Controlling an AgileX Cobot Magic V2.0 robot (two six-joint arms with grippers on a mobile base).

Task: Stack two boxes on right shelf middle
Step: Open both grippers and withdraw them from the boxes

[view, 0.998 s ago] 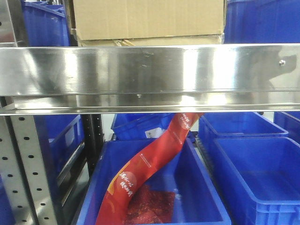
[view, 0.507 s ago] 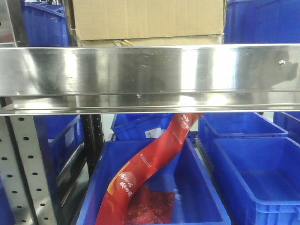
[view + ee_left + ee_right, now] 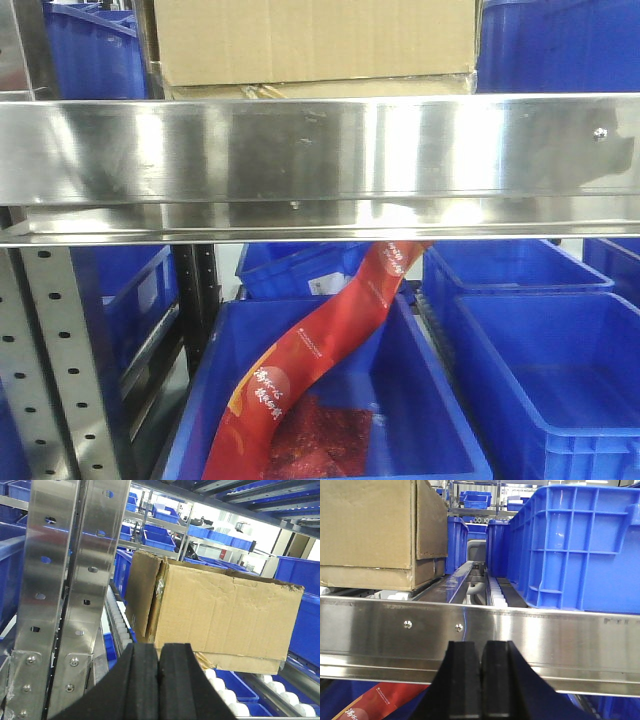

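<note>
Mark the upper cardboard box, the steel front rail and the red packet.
upper cardboard box (image 3: 315,40), front view, on its front face.
steel front rail (image 3: 320,150), front view, on its mirror-like face.
red packet (image 3: 320,350), front view, on its curved middle.

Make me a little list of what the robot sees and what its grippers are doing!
boxes: upper box stacked on a flatter one
shelf: shiny steel rail in front of the boxes
left gripper: shut, holding nothing
right gripper: shut, holding nothing
beside boxes: blue bin to the right
below shelf: red packet in a blue bin
</note>
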